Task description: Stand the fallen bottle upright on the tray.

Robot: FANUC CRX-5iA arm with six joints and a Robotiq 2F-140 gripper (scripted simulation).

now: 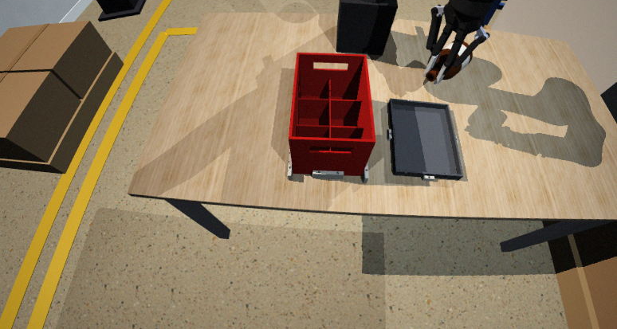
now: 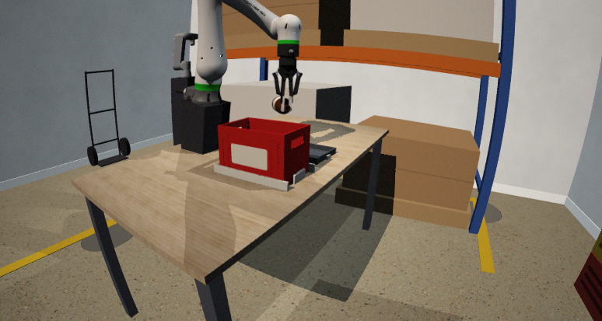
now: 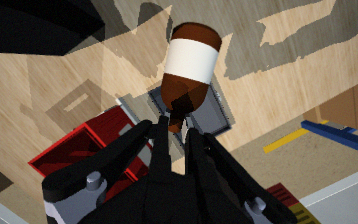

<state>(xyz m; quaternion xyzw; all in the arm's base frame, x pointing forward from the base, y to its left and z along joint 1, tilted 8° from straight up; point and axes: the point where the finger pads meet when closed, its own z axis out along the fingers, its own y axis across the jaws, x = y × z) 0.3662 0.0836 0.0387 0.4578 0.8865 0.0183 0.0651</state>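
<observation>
Bottle (image 1: pixel 453 70) (image 2: pixel 278 104) (image 3: pixel 191 60) hangs in the air over the bench (image 1: pixel 241 59) (image 2: pixel 147 183) (image 3: pixel 250 95), beyond the tray's (image 1: pixel 431 145) (image 2: pixel 322 151) (image 3: pixel 215 107) far edge in the top view. The gripper (image 1: pixel 433 77) (image 2: pixel 287 104) (image 3: pixel 175 116) is narrowed onto its neck, leaving the body and base outside the fingers, presumably so that the base can meet the tray first. Lifting it high probably keeps it clear of the tray's rim while it is turned. The crate (image 1: pixel 332 165) (image 2: pixel 296 162) (image 3: pixel 112 115) sits level beside the tray, with pale stops (image 1: pixel 328 174) (image 2: pixel 252 177) at its foot, likely there to keep it from sliding.

The bottle is well off upright: its long axis lies strongly slanted, perhaps near flat. In the top view the neck points roughly towards the tray's crate-side far corner, the base away from it. Exact tilt I cannot tell. The next move should swing the base downward over the tray; a slip at the slim neck would be the main risk.
</observation>
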